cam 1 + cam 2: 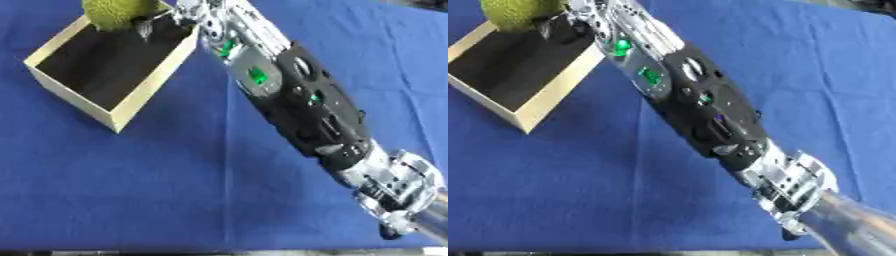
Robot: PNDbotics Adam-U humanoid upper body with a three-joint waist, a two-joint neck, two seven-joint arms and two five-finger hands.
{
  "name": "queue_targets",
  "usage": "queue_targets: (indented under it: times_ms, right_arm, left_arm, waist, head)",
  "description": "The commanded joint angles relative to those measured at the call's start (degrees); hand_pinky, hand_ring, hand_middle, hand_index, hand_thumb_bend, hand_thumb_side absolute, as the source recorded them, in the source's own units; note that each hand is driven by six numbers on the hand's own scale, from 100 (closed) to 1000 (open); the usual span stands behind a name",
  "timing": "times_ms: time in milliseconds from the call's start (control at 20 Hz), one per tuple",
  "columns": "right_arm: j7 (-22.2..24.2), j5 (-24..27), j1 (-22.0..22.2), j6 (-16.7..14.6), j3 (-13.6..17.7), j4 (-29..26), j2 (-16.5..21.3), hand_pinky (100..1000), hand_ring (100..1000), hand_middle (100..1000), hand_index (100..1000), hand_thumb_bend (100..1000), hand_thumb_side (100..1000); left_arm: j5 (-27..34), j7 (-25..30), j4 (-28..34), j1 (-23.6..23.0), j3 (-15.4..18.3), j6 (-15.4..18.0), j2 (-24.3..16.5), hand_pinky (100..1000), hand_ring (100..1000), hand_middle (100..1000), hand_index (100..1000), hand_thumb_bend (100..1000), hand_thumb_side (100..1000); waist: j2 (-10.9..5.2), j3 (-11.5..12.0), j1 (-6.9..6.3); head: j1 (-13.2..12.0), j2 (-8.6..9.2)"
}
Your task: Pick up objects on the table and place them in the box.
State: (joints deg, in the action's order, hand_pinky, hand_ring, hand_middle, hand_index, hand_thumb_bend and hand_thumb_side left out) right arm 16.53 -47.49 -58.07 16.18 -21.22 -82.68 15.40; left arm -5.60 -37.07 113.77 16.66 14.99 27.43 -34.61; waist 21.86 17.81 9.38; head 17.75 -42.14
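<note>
Right robot hand [179, 15] at the box [140, 92], fingers curled against 1 green fruit [118, 12].
Count: 1 box, 1 fruit, 1 arm in view; your left robot hand isn't in either view. Box is square, open-top, pale wood-look walls w/ a dark flat inside, sitting askew on the blue cloth worktop [175, 190], upper left. Fruit is round-ish, yellow-green, bumpy skin, top cut off by the frame edge; it's over the box's far corner, above rim level. It's not resting on anything. Your right arm [702, 110] runs diag from lower right up to that corner: black shell, silver joints, green lights near the wrist. Cloth has a faint vertical crease mid-frame.
</note>
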Motion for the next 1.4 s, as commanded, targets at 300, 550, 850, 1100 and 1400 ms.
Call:
queue_targets:
  times_ms: [300, 550, 850, 1100, 1400]
  right_arm:
    - [-0.14, 0.22, -2.85, -5.79, 1.04, 6.34, 0.77, 534, 584, 481, 536, 100, 100]
    - [-0.73, 0.15, -3.58, -7.65, 1.47, 9.92, 0.15, 578, 630, 546, 612, 100, 100]
    - [1.62, -3.11, -4.57, -9.82, 1.61, 11.71, 0.07, 799, 866, 794, 842, 250, 253]
    - [4.25, -6.36, -4.42, -11.20, 2.57, 10.49, 0.20, 832, 888, 814, 867, 274, 306]
    - [4.85, -4.05, -4.14, -11.30, 4.01, 5.91, 0.52, 835, 885, 810, 863, 212, 329]
  left_arm:
    - [0.49, -0.09, 0.82, 1.21, 0.42, 0.48, -0.92, 736, 537, 577, 579, 268, 281]
    - [0.63, -0.04, 0.82, 1.38, 0.48, 0.48, -0.82, 737, 536, 577, 579, 266, 282]
    - [0.73, -0.11, 0.82, 1.43, 0.49, 0.53, -0.77, 736, 534, 577, 579, 269, 281]
    - [0.70, -0.27, 0.82, 1.26, 0.52, 0.52, -0.71, 736, 534, 577, 579, 270, 281]
    - [0.68, -0.38, 0.82, 1.05, 0.49, 0.51, -0.68, 735, 534, 577, 580, 271, 279]
  waist:
    - [-0.77, 0.97, 0.08]
    - [-0.62, 1.32, 0.27]
    - [-0.65, 1.32, 0.11]
    - [-0.73, 1.11, -0.18]
    - [-0.90, 0.83, -0.55]
  head:
    - [0.67, 1.26]
    - [1.10, 1.60]
    - [2.88, 1.51]
    - [4.17, 1.06]
    - [4.48, 0.84]
